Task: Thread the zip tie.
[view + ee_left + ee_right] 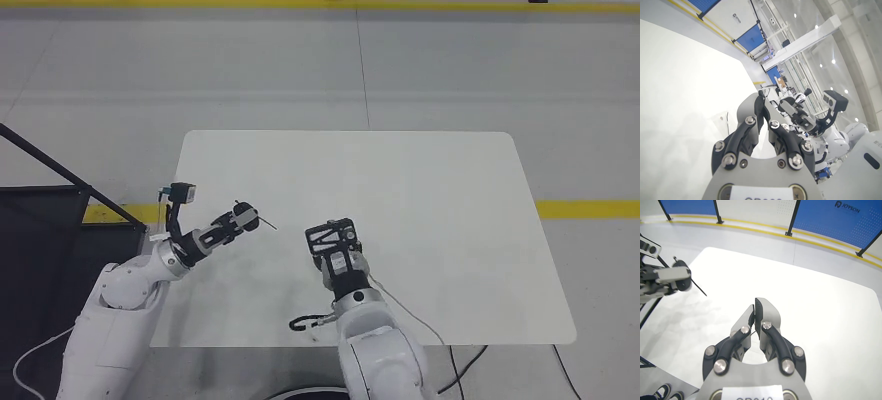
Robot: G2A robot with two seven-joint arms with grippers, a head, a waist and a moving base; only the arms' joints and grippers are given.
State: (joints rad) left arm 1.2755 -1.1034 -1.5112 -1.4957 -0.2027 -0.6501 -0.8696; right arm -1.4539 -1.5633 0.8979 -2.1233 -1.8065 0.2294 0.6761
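Note:
A thin black zip tie (267,224) sticks out of my left gripper (243,214), which is shut on it above the left part of the white table (430,190). Its free pointed tip (703,293) aims toward my right gripper (330,232). In the left wrist view, my left gripper (761,97) has its pads pressed together, and a thin black strip (727,123) shows beside one finger. My right gripper (754,304) is shut, a short way from the tie's tip and apart from it. A thin dark sliver (752,333) lies between its fingers near their base; I cannot tell what it is.
A black cable loop (305,322) lies at the table's front edge by the right arm. A dark panel with a black frame (40,230) stands left of the table. Blue barrier panels (829,217) stand beyond the far edge.

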